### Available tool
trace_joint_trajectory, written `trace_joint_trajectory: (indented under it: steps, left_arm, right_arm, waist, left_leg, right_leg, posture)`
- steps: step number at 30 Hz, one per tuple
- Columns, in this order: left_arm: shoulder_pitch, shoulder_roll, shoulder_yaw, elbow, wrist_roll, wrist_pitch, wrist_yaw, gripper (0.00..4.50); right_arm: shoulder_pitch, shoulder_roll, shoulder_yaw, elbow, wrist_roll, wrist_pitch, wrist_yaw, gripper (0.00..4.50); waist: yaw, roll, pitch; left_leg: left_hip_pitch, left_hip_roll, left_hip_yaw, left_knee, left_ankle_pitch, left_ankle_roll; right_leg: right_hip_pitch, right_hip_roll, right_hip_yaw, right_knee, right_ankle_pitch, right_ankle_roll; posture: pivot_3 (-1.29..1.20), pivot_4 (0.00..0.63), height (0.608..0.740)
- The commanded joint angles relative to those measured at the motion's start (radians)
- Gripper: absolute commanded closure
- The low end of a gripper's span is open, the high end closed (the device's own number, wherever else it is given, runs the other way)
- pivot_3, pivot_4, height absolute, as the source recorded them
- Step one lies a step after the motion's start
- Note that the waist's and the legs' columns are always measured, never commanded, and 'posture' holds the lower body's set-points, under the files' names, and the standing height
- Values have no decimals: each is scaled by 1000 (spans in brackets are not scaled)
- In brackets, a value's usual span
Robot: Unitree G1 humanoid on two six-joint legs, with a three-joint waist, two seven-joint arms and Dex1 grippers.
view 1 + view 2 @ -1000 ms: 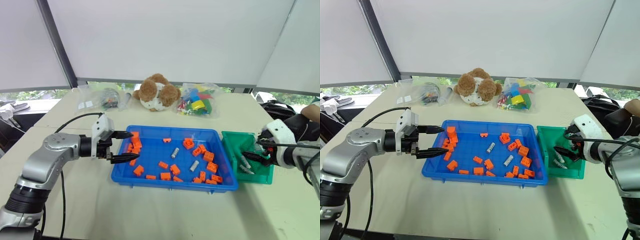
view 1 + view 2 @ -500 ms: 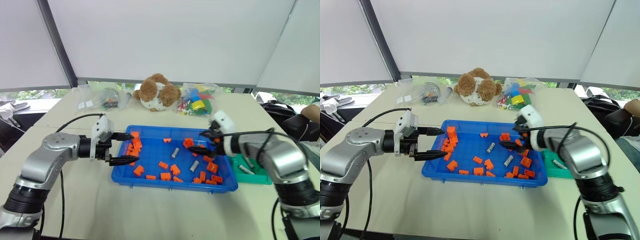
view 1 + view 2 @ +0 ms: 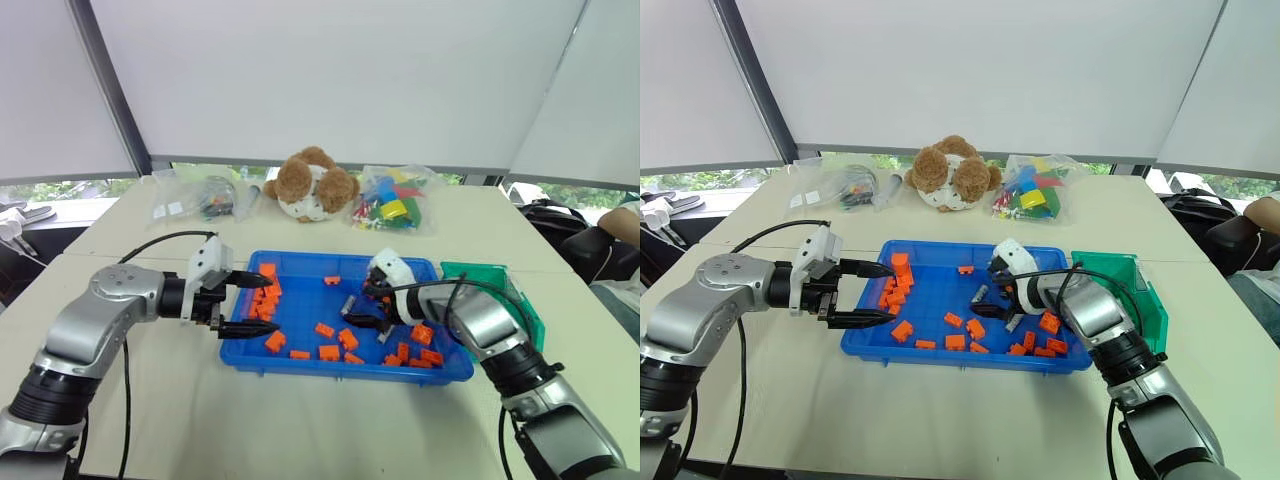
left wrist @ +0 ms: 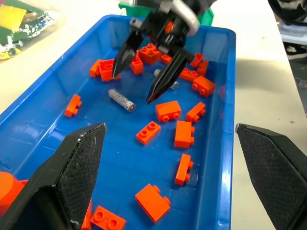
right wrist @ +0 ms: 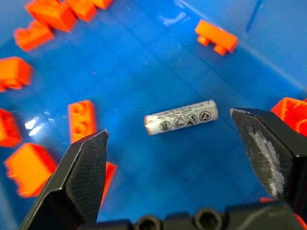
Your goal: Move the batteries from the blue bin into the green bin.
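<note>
The blue bin [image 3: 330, 371] sits mid-table, scattered with orange bricks [image 3: 330, 351]. Two batteries lie on its floor: one [image 5: 181, 118] directly below my right gripper [image 3: 358, 310], and another [image 3: 388, 332] a little to the right among the bricks. My right gripper is open, its fingers [image 4: 164, 76] pointing down and straddling the first battery [image 4: 121, 100] without touching it. My left gripper [image 3: 262, 304] hovers open over the bin's left end above a pile of bricks, holding nothing. The green bin [image 3: 482, 270] stands against the blue bin's right side, partly hidden by my right arm.
A teddy bear [image 3: 312, 185], a bag of coloured bricks [image 3: 392, 208] and a clear bag of small items [image 3: 200, 198] lie along the table's far side. A person's arm [image 3: 628, 222] shows at the right edge.
My right gripper has swung left from the green bin across the blue bin and dropped low over a battery, staying open. My left gripper has held its place.
</note>
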Motion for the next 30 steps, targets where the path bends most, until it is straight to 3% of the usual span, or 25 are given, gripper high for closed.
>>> trace_joint_trajectory:
  steps: [1,15,18,21,27,30]
  left_arm:
    - [-17,7,20,-29,-7,-1,7,0]
    - [-10,10,21,-69,-26,17,1,0]
    - [-15,9,19,-67,-25,17,-9,0]
    - [-15,12,16,-66,-26,12,-29,0]
    - [-24,9,4,-56,-17,-4,-69,0]
    - [-46,-4,-17,-46,-15,-14,-97,0]
  right_arm:
    - [-34,22,3,54,-36,-61,5,63]
    - [-56,93,5,197,-100,-140,23,63]
    - [-56,97,2,205,-103,-145,29,935]
    - [-52,99,0,201,-104,-145,31,2320]
    - [-39,68,-47,69,-99,-82,15,2307]
    - [-15,-10,-178,-155,-42,52,-4,2307]
  waist:
    - [0,0,0]
    - [-1,0,0]
    - [-1,0,0]
    - [-1,0,0]
    - [1,0,0]
    - [8,1,1]
  left_leg:
    - [0,0,0,0,0,0]
    - [0,0,0,0,0,0]
    - [0,0,0,0,0,0]
    - [0,0,0,0,0,0]
    - [0,0,0,0,0,0]
    - [-1,0,0,0,0,0]
  right_leg:
    - [0,0,0,0,0,0]
    - [0,0,0,1,0,0]
    - [0,0,0,1,0,0]
    - [0,0,0,1,0,0]
    - [0,0,0,1,0,0]
    - [0,0,0,1,0,0]
  posture:
    - [0,150,740]
    - [0,150,740]
    - [0,150,740]
    - [0,150,740]
    - [0,150,740]
    - [0,150,740]
